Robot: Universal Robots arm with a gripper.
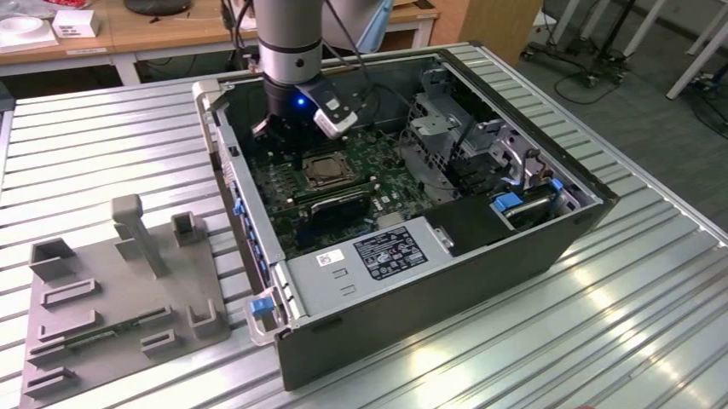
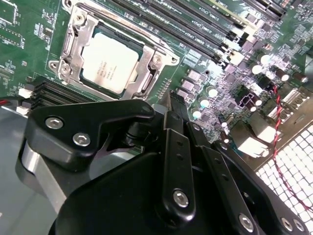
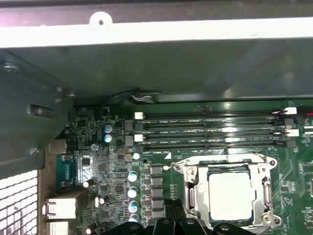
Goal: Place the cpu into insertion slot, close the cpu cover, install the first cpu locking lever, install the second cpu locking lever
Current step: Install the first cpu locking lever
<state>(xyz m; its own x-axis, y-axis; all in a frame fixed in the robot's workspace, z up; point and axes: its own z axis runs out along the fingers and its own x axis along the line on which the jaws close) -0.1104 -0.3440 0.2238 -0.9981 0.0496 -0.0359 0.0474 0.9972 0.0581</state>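
The cpu (image 2: 110, 61) lies flat in its socket on the green motherboard, silvery top up; it also shows in the exterior view (image 1: 326, 170) and the first wrist view (image 3: 230, 196). The silver cpu cover (image 2: 73, 46) lies folded down around it as a frame (image 3: 191, 191). A thin metal locking lever (image 3: 220, 158) runs along one socket edge. My gripper (image 2: 175, 100) hangs inside the open computer case (image 1: 455, 281), just beside the socket and slightly above the board. Its black fingers (image 3: 171, 218) are together, holding nothing. In the exterior view the gripper (image 1: 290, 143) stands behind the socket.
Long memory slots (image 3: 210, 129) run beside the socket. Capacitors and chips (image 3: 132, 176) crowd the board near the fingertips. The case wall (image 3: 161, 63) and a metal drive cage (image 1: 438, 128) close in around it. A grey fixture block (image 1: 114, 298) sits on the ribbed table at the exterior view's left.
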